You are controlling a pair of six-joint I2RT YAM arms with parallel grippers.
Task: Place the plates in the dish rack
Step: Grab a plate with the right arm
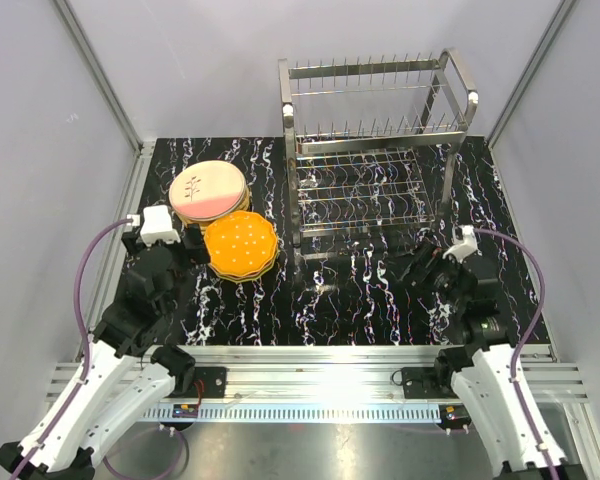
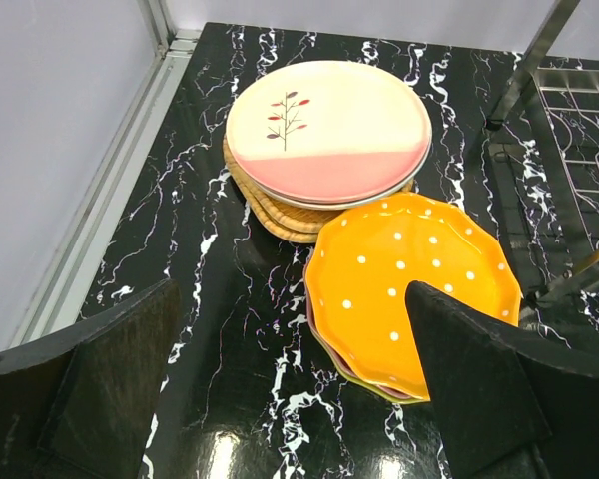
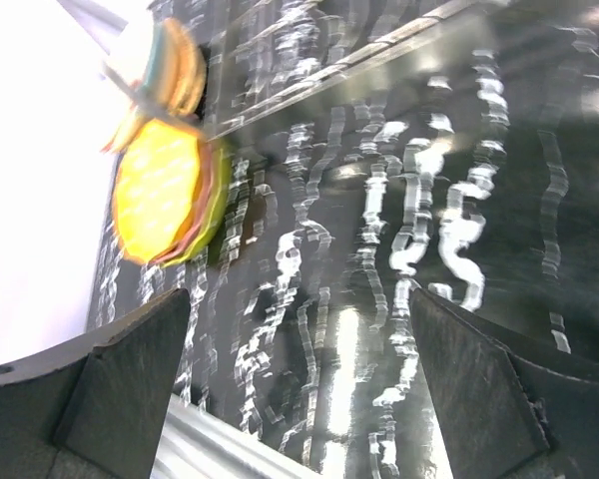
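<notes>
We are finding the plates (image 1: 220, 200) lying in two stacks on the black marbled worktop (image 1: 360, 290), just left of the dish rack (image 1: 365, 70) and outside it. A leaf plate (image 2: 324, 125) is topping the far stack and a dotted orange plate (image 2: 409, 274) the near one. The left wrist view is showing tan plates (image 2: 280, 222) underneath more plainly than the top view. The left gripper (image 2: 292, 299) and right gripper (image 3: 299, 299) are hanging released, grasping nothing.

This is a robotics lab test cell, not a home kitchen: plain pale panel walls (image 1: 40, 120) in aluminium-profile posts (image 1: 100, 75) box in a black marbled worktop (image 1: 360, 290), two white arms (image 1: 105, 385) are bolted to an extrusion rail (image 1: 310, 360) at its near edge, and purple cables (image 1: 79, 295) trail from their wrists.
</notes>
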